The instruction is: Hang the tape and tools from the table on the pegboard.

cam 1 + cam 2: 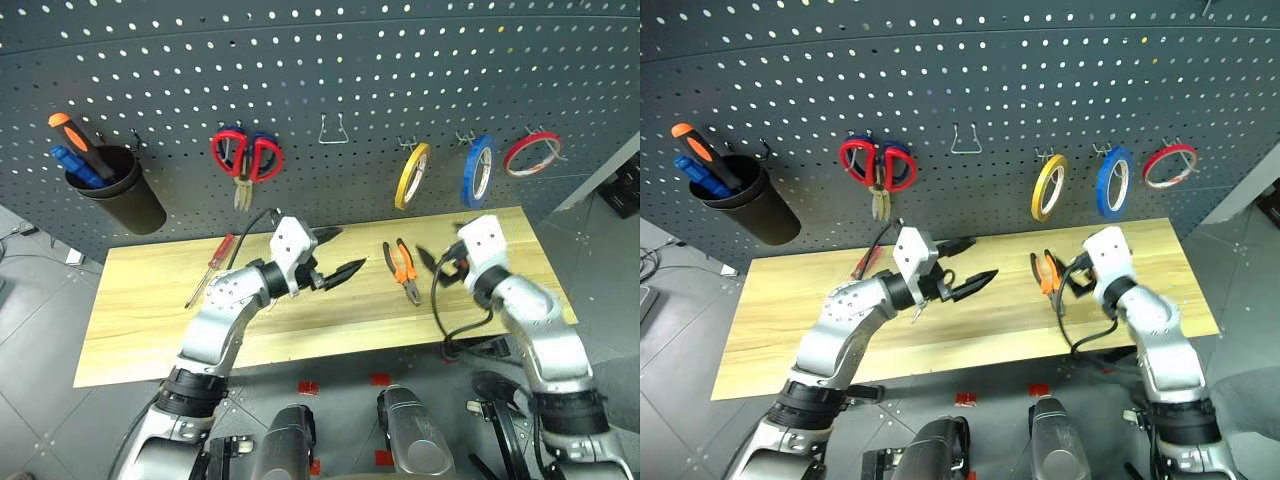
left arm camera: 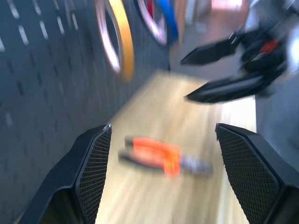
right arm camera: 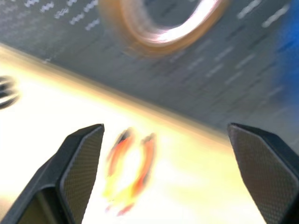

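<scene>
The blue tape (image 1: 478, 170) hangs on a hook of the dark pegboard (image 1: 400, 60), between a yellow roll (image 1: 412, 175) and a red roll (image 1: 531, 153). Orange-and-black pliers (image 1: 402, 270) lie on the wooden table (image 1: 150, 310), right of centre. A slim red-handled screwdriver (image 1: 212, 265) lies on the table's left part. My left gripper (image 1: 350, 249) hovers open and empty over the table's middle, pointing right toward the pliers (image 2: 159, 156). My right gripper (image 1: 432, 262) is open and empty just right of the pliers (image 3: 128, 168), pointing left at them.
A black cup (image 1: 118, 190) on the pegboard's left holds orange and blue screwdrivers. Red-handled scissors (image 1: 246, 155) hang beside it. An empty wire hook (image 1: 333, 130) sits at the board's middle. A black cable (image 1: 445, 310) trails from my right wrist over the table's front edge.
</scene>
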{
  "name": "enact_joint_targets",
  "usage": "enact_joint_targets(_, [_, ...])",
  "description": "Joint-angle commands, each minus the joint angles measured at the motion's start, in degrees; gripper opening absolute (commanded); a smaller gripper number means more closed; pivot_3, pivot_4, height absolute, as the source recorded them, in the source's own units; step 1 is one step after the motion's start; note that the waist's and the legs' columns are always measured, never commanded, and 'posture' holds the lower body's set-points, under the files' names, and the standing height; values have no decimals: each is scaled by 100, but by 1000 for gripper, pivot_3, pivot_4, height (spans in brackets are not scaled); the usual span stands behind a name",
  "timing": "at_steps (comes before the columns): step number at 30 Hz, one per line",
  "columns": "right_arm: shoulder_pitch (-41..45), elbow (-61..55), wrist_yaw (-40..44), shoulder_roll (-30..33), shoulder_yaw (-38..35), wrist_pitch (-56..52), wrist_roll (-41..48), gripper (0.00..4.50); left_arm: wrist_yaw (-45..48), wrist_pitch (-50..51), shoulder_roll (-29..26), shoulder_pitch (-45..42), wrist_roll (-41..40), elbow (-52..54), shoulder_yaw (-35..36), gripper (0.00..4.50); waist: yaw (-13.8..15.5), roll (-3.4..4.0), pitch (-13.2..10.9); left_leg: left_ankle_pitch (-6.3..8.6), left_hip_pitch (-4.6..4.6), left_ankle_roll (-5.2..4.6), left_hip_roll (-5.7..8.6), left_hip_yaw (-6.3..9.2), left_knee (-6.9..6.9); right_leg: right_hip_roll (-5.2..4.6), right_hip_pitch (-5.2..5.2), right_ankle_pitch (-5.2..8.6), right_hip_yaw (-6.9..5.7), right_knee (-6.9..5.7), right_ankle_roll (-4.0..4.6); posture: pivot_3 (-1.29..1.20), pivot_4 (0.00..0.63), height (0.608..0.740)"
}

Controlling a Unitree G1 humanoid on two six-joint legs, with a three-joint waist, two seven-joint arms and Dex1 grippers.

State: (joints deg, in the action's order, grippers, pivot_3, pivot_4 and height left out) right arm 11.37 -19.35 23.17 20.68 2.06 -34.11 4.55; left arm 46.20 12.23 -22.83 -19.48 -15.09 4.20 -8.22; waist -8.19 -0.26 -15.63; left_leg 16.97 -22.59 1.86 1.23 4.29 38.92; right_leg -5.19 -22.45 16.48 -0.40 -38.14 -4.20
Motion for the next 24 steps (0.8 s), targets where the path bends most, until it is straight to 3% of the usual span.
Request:
enact_joint_targets(1, [55,-720,-401,-363,239,-1373,104,4486,368,-91,-478,213,183,109,-59,3753,1,0,1,0,1,0,0,1,1,0,0,0,1,-1,0,-252,227,740])
enact_joint_targets(4, [278,-508,-726,-744,301,-2193,102,4486,711,-368,-1020,424,469,-113,-130,3753,5,2,2,0,1,0,0,5,0,0,-2,0,-1,-2,0,-252,233,740])
enact_joint_targets(8, [543,-88,-925,-894,290,-2484,63,4486,866,-561,-1270,493,536,-356,-39,3753,38,1,3,1,-12,-2,7,3,0,-5,-15,0,2,-1,1,-244,244,740])
enact_joint_targets(12, [1263,1177,-1285,-970,405,-2121,-262,4486,966,-152,-1325,326,114,-553,366,3753,10,0,4,0,-16,-3,8,1,2,-6,-23,-1,2,-8,2,-234,246,740])
enact_joint_targets(16, [1711,2108,-1462,-1114,336,-1946,-335,4486,1138,-27,-1385,269,30,-535,390,3753,-32,-3,5,-1,-34,-1,9,-18,0,-4,-80,0,19,-54,2,-232,247,740])
enact_joint_targets(24, [2589,4170,-1631,-1489,149,-1222,-307,4486,1197,93,-1347,119,3,-613,441,3753,-167,-5,6,-2,-29,-1,6,-38,2,-2,-86,0,34,-68,2,-231,244,740])
